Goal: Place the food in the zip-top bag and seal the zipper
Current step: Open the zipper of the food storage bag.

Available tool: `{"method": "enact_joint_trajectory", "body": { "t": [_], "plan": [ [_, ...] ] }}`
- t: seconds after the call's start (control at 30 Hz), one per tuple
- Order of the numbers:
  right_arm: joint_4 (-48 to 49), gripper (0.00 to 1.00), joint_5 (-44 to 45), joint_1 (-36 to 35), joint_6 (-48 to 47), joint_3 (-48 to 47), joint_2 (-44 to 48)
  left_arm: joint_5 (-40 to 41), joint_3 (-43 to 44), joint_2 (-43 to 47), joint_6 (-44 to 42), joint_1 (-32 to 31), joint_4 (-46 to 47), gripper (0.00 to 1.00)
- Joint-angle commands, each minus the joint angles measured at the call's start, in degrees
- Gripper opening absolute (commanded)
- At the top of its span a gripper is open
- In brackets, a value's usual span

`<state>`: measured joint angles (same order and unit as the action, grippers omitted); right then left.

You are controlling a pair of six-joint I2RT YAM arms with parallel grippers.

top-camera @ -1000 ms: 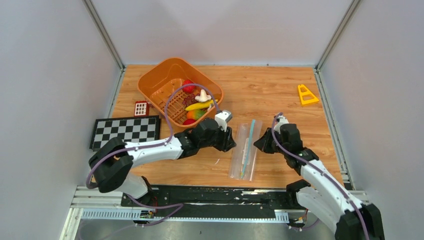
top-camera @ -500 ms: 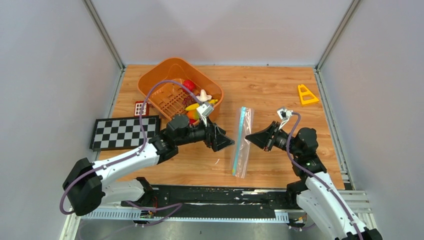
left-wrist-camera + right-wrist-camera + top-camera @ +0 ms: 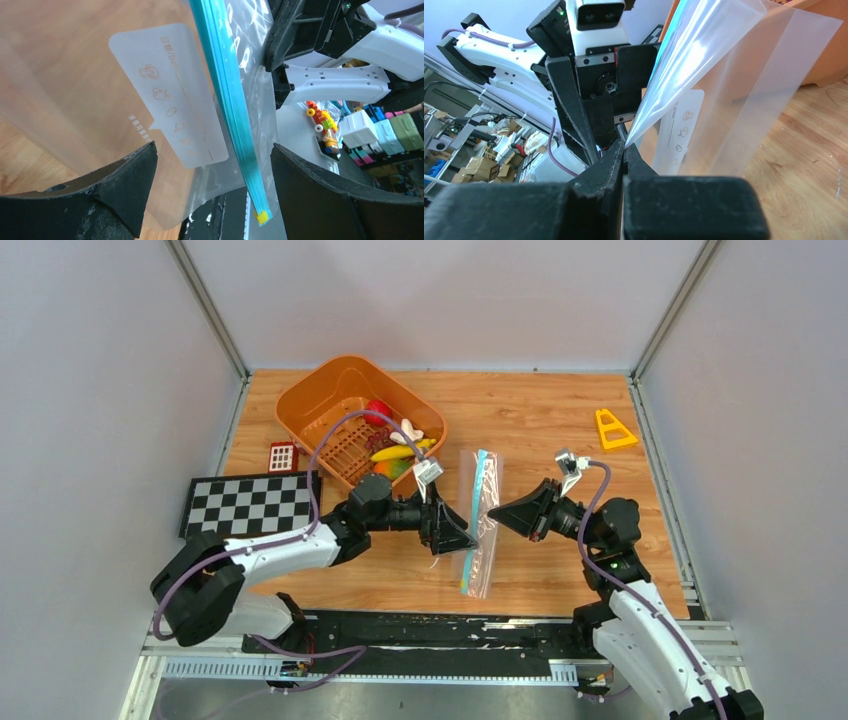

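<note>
At the far left the food (image 3: 392,448) lies in the orange basket (image 3: 300,405), none of it bagged, so the task is at its opening stage. Next over, the left gripper (image 3: 462,532) now stands with its jaws spread wide, having opened from a much narrower set a second ago; in its wrist view the fingers (image 3: 125,185) flank the zip-top bag (image 3: 478,540) without closing on it, and the teal zipper (image 3: 227,100) runs between them. The bag itself is raised off the tabletop (image 3: 560,420) and hangs on edge between the two arms, whereas a second ago it lay flat on the wood. To its right, the right gripper (image 3: 497,517) is clamped tight on the bag's film, carrying it. By my reading the left arm is lining up to take the opposite lip so the mouth can be pulled apart. Compared with half a second ago, the left gripper has closed the gap from beside the bag to right against it.
</note>
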<state>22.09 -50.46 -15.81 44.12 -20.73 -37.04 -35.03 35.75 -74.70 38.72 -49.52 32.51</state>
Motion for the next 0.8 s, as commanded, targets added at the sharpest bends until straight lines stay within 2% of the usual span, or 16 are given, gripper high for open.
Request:
{"method": "enact_joint_trajectory", "body": {
  "t": [0.0,0.07,0.23,0.33,0.4,0.43,0.5,0.53,0.57,0.63,0.77],
  "plan": [
    [5.4,0.0,1.1,0.3,2.6,0.8,0.3,-3.6,0.8,-1.7,1.0,-1.7,6.9,0.89],
    [6.0,0.0,1.8,0.3,3.0,1.3,0.3,-4.4,1.2,-2.9,1.0,-2.7,7.6,0.82],
    [3.3,0.0,5.1,0.3,1.6,2.1,0.7,-4.7,-1.3,-2.6,5.0,-3.3,13.8,0.48],
    [1.3,0.0,7.5,0.3,0.6,2.8,0.8,-3.9,-0.8,-1.2,3.8,-3.5,11.1,0.24],
    [-1.0,0.02,8.7,0.3,-0.3,2.9,1.0,-0.9,1.0,0.6,-0.2,-3.9,3.7,0.09],
    [-2.5,0.07,9.2,0.3,-1.1,2.8,1.3,2.1,2.7,2.2,-4.7,-4.5,-3.1,0.06],
    [-7.5,0.23,10.9,0.3,-3.0,1.3,2.2,10.8,7.1,4.1,-12.5,-6.6,-19.2,0.03],
    [-12.7,0.34,12.2,0.3,-4.5,0.1,2.8,15.8,9.9,4.5,-15.2,-7.3,-24.5,0.01],
    [-16.7,0.4,13.5,0.3,-6.1,-1.4,3.6,18.6,11.4,4.7,-16.7,-7.5,-28.0,0.0],
    [-24.0,0.48,17.2,0.3,-8.7,-4.3,5.0,24.2,13.8,5.0,-18.2,-7.9,-33.7,0.0],
    [-33.3,0.55,21.3,0.3,-11.7,-10.0,7.2,34.6,18.5,3.7,-21.5,-11.1,-42.6,0.0]
  ]
}}
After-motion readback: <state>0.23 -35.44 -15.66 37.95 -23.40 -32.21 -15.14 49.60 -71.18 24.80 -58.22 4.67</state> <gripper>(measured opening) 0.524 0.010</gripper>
